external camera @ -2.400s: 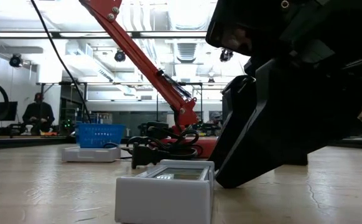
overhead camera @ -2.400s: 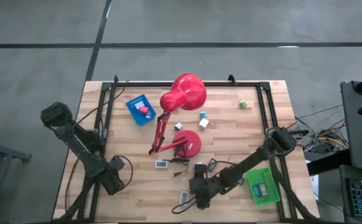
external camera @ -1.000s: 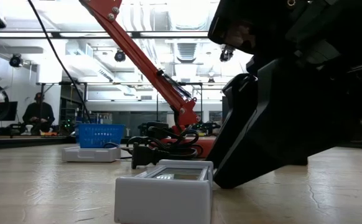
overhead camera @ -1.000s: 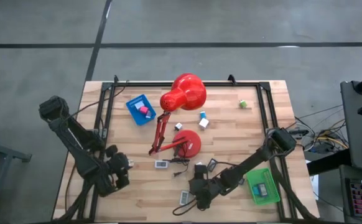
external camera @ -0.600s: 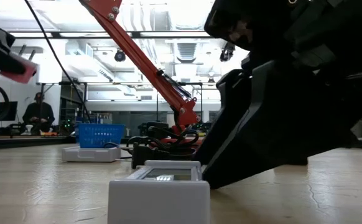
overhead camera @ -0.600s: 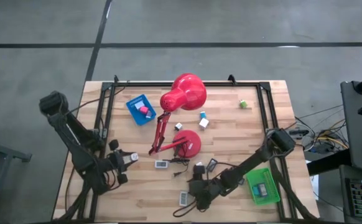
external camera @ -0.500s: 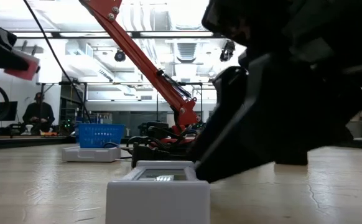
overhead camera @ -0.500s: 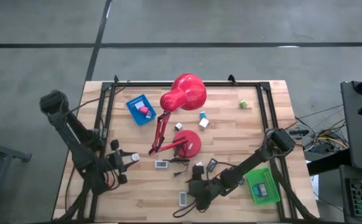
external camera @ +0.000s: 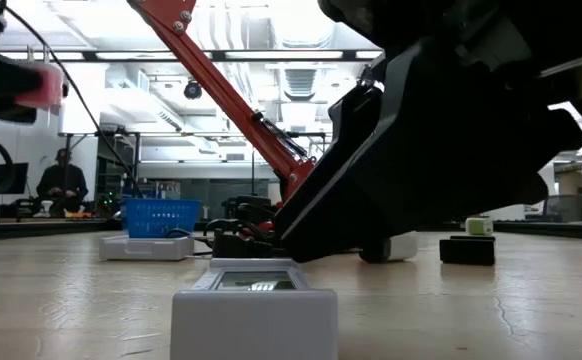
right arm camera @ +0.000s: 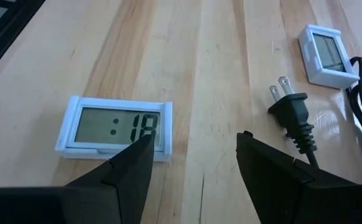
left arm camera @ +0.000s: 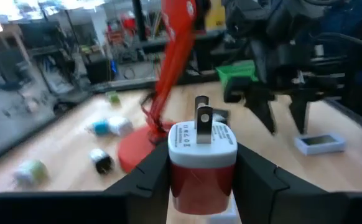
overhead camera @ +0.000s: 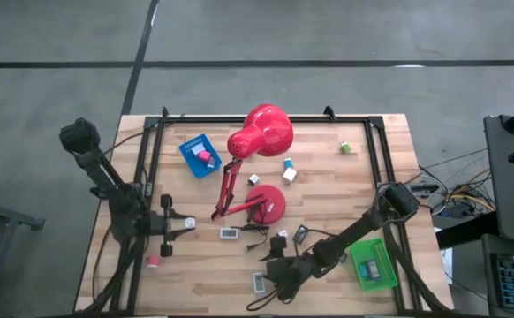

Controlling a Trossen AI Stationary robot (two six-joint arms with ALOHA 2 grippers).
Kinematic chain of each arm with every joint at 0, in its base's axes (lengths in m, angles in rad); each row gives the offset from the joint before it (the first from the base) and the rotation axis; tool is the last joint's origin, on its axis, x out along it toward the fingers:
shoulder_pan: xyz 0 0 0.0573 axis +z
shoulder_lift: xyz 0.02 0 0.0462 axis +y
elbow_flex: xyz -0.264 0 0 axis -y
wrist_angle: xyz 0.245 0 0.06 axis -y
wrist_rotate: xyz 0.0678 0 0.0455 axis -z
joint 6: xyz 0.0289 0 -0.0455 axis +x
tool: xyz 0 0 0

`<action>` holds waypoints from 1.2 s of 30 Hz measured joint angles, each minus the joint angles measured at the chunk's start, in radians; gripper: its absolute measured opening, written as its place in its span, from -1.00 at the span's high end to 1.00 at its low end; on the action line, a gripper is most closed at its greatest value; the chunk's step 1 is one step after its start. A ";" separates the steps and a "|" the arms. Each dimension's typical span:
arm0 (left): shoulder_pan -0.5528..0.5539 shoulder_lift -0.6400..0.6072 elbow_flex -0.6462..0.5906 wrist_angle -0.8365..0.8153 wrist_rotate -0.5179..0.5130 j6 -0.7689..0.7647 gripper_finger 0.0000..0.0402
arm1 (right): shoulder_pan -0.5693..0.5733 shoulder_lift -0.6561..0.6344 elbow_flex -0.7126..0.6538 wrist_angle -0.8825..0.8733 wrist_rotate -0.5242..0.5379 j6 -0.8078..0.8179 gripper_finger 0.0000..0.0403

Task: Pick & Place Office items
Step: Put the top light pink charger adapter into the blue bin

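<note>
My left gripper (overhead camera: pixel 179 223) hovers over the table's left part, pointing level toward the right, shut on a red and white plug adapter (left arm camera: pixel 201 155). The adapter shows as a pink-red block (external camera: pixel 41 85) in the low view. My right gripper (right arm camera: pixel 193 174) stands open near the front edge, slanting down. Its fingers are just over the near side of a white digital clock (right arm camera: pixel 116 127) that lies flat, display up (overhead camera: pixel 260 282). A second small clock (overhead camera: pixel 230 233) and teal and white blocks (overhead camera: pixel 288 168) lie by the red lamp's base (overhead camera: pixel 270 203). My left gripper pinches the adapter's red body (left arm camera: pixel 199 180) between its two fingers (left arm camera: pixel 147 180), one on each side. The white face with the two prongs (left arm camera: pixel 201 115) points forward, away from the gripper. The fingers lie level and the adapter is lifted clear of the table. My right gripper: whether one finger (right arm camera: pixel 131 168) touches the clock's corner, I cannot tell.
The big red desk lamp (overhead camera: pixel 261 132) leans over the table's middle, and its black plug (right arm camera: pixel 293 109) and cord lie close to my right gripper. A blue tray (overhead camera: pixel 200 155) holds a pink block at the far left. A green tray (overhead camera: pixel 374 263) stands at the near right, a green block (overhead camera: pixel 346 148) at the far right.
My left gripper has swung up from pointing down to pointing level, and has gone toward the table's far and right side with the adapter. My right gripper has tipped its fingers upward. The clock in front of it has slid a little toward the near left.
</note>
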 joint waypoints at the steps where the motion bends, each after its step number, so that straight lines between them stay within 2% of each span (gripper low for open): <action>1: 0.002 -0.012 0.005 0.010 0.003 0.034 0.36 | 0.000 -0.001 0.000 0.001 0.000 0.000 -0.11; 8: 0.079 -0.106 0.016 0.029 0.104 0.179 0.36 | 0.000 -0.001 0.000 0.002 0.001 0.002 -0.11; 15: 0.227 -0.151 0.043 0.039 0.278 0.273 0.36 | 0.000 -0.002 0.000 0.002 0.001 0.004 -0.11; 22: 0.502 -0.153 0.085 -0.074 0.520 0.255 0.36 | 0.000 -0.003 -0.001 0.002 0.001 0.004 -0.11; 25: 0.630 -0.160 0.086 -0.074 0.586 0.246 0.36 | 0.000 -0.004 -0.001 0.002 0.001 0.003 -0.11; 30: 0.836 -0.176 0.086 -0.074 0.763 0.236 0.36 | 0.000 -0.004 -0.001 0.002 0.000 0.003 -0.11; 36: 1.058 -0.175 0.086 -0.110 0.823 0.205 0.36 | 0.000 -0.004 -0.004 0.002 0.000 0.007 -0.11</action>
